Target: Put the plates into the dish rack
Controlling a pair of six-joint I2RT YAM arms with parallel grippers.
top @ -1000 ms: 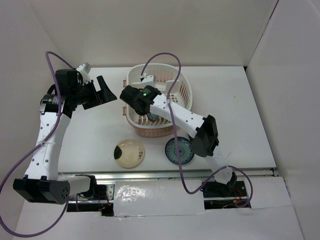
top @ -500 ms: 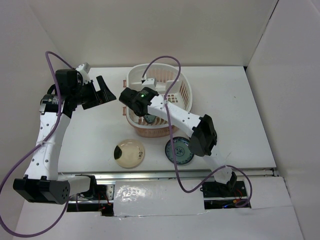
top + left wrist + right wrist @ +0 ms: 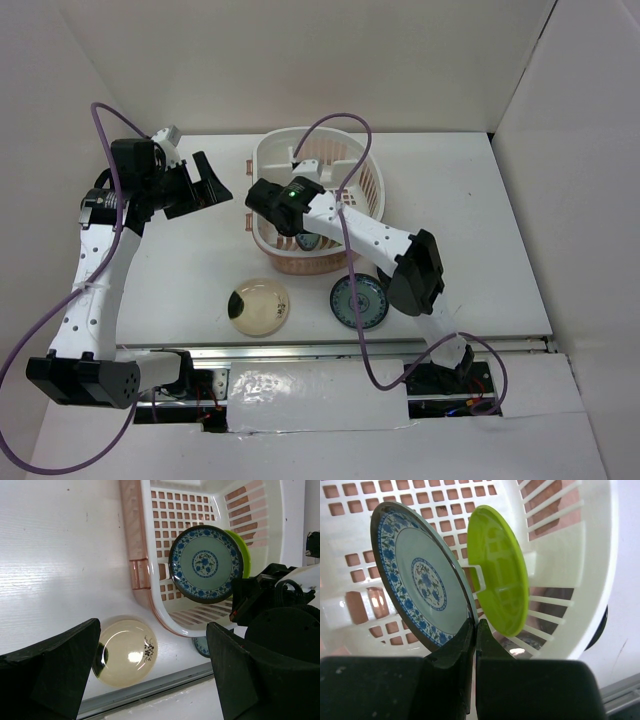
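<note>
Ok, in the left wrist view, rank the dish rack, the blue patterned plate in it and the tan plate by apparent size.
1. dish rack
2. blue patterned plate
3. tan plate, only a little smaller-looking; they sit at different depths, so true order unsure.

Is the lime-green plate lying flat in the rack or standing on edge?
Standing on edge: the lime-green plate is upright inside the dish rack, beside the blue patterned plate.

Overhead view looking down, wrist views nearer, all sharing the dish rack point(image 3: 371, 186) (right closest)
</note>
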